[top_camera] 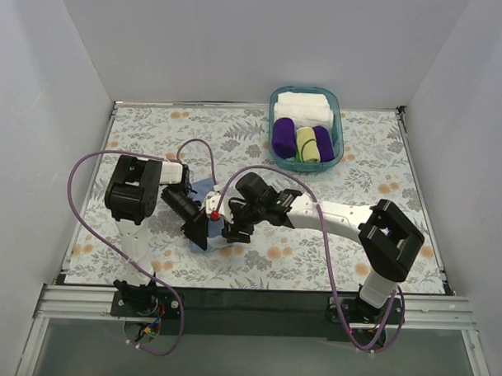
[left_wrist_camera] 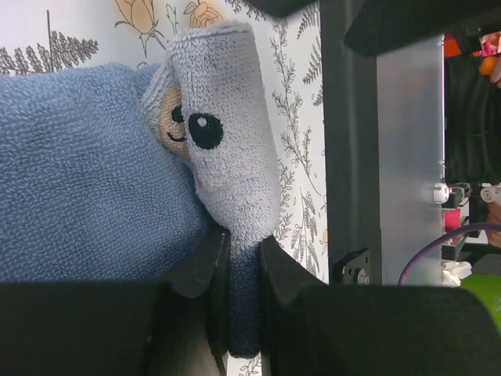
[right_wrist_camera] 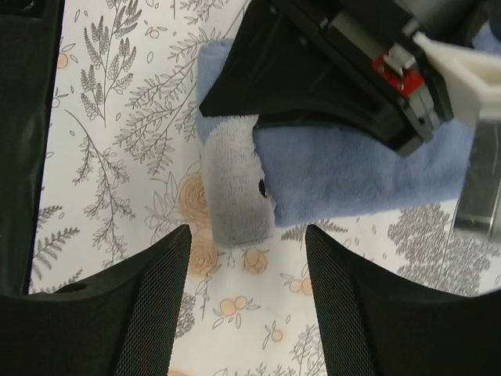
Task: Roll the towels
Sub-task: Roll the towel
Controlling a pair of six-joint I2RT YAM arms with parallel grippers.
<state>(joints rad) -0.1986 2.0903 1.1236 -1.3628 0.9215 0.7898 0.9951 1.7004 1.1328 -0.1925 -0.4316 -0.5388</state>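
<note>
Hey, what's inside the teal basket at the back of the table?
At the back, white folded towels; in front, two purple rolls with a yellow-green rolled towel between them. The basket floor beneath them is covered.

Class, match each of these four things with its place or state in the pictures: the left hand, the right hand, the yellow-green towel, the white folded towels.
Column one:
1. left hand
2. right hand
3. yellow-green towel
4. white folded towels

Column two:
A. rolled, between the purple rolls in the basket
B. open, fingers apart over the blue towel
C. at the basket's far end
D. shut on the blue towel's rolled edge

Pairs: 1-D, 2-B, 3-A, 4-C.
</note>
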